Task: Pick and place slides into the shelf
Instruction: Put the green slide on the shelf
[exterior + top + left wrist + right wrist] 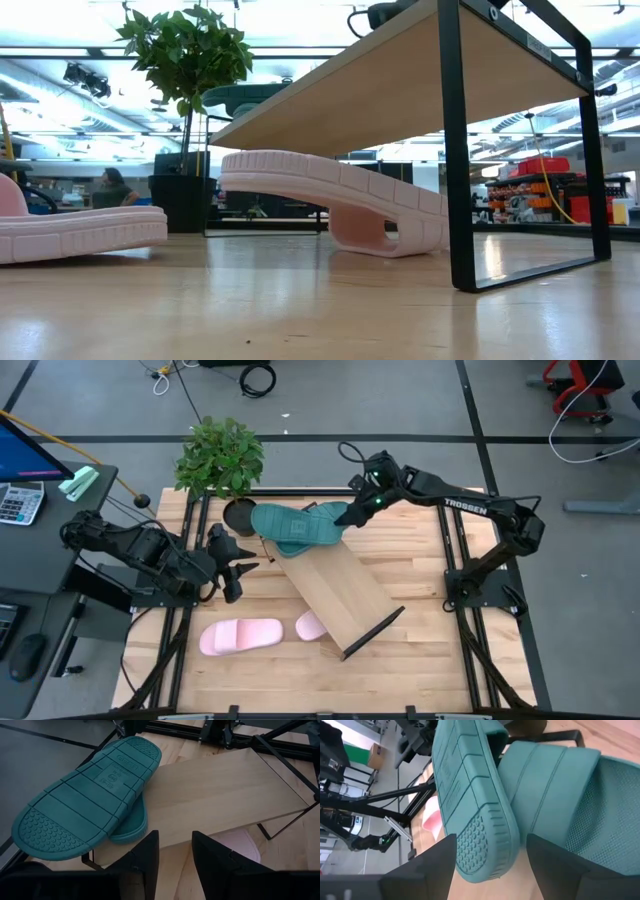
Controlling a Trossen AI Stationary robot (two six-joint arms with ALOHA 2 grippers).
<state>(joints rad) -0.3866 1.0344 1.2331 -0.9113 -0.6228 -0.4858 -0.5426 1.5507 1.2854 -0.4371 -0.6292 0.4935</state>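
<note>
Bright, even light falls from ceiling strips behind my table; they glare white in the low view, where the near pink slide [70, 232] blurs at the edge. The shelf [335, 592] throws only a soft shadow. My own fingers [145, 865] sit dark and unfocused, and the teal sole [470, 805] looks stretched

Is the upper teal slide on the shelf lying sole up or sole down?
Sole up. The left wrist view shows the upper teal slide with its treaded sole facing up, stacked on the other teal slide on the shelf.
</note>
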